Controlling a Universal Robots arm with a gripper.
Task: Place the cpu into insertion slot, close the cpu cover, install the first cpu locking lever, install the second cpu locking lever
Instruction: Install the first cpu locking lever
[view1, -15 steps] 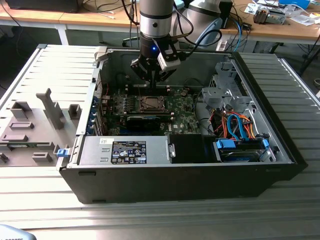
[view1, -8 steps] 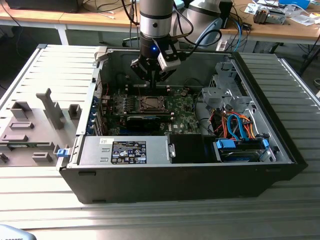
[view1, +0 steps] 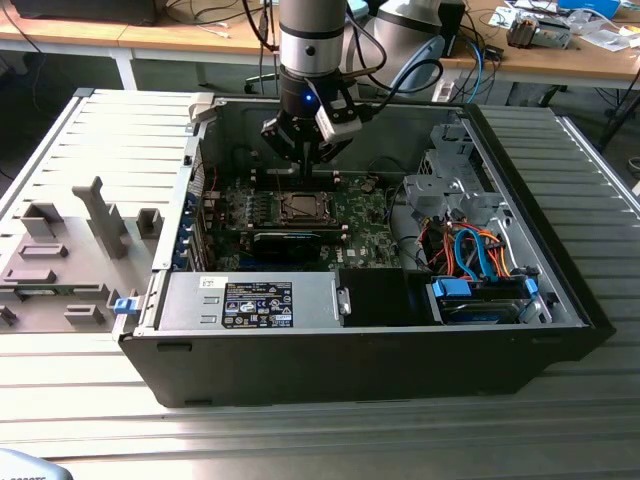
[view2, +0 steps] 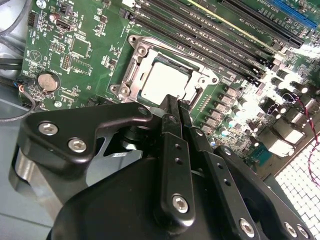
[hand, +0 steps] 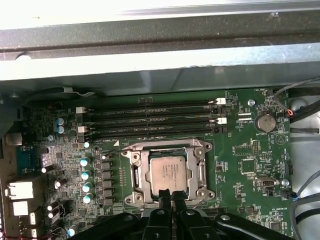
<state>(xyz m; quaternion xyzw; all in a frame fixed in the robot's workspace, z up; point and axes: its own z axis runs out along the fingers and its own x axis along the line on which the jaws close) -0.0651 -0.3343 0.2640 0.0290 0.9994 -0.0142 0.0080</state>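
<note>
Silvery cpu (hand: 169, 172) flat in insertion slot (hand: 134, 172)

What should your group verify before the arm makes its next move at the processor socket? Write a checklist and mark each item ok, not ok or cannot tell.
1. The cpu lies flat in the insertion slot: ok.
2. The cpu cover lies down around the cpu: ok, as far as both wrist views show.
3. Both locking levers latched: cannot tell.
4. The gripper carries nothing, with its fingers shut together: ok.
5. The gripper is lined up with the insertion slot: ok, its tips sit at the slot's edge in both wrist views.
6. The tips are free of contact with the cpu cover: cannot tell.
</note>
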